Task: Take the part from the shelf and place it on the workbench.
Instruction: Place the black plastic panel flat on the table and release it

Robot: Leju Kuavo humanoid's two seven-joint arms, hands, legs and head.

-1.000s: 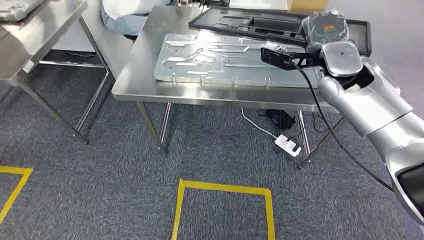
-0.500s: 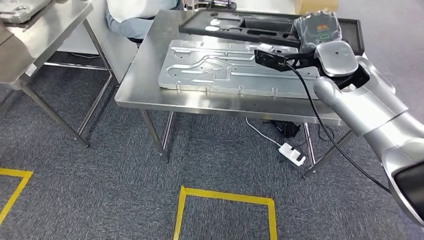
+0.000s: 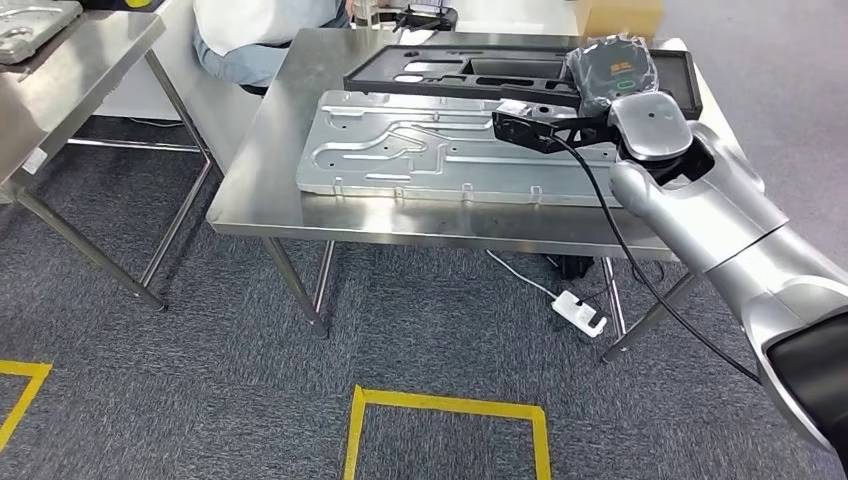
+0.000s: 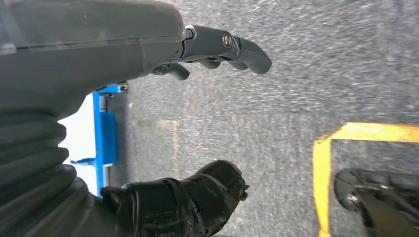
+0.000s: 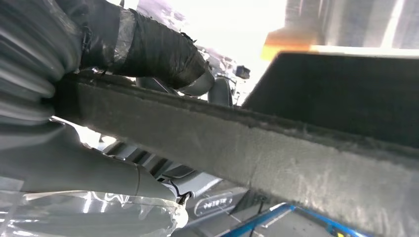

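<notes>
Part point(image 3: 520, 75), flat black tray with cut-out recesses, edge gripped by right hand point(image 3: 612, 72) fingers, left hand point(image 4: 197, 118) fingers apart, empty

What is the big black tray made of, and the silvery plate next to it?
The black tray looks like stiff foam: matt, with cut-out pockets and a fuzzy edge in the right wrist view. The silvery plate looks like pressed sheet metal, perhaps aluminium: dull shine, stamped grooves.

Black part lowered toward the worktop
The right robot hand point(image 3: 612, 75) has carried the black part point(image 3: 520, 75) further over the worktop point(image 3: 260, 190), toward 9 o'clock; the camera shifted too
</notes>
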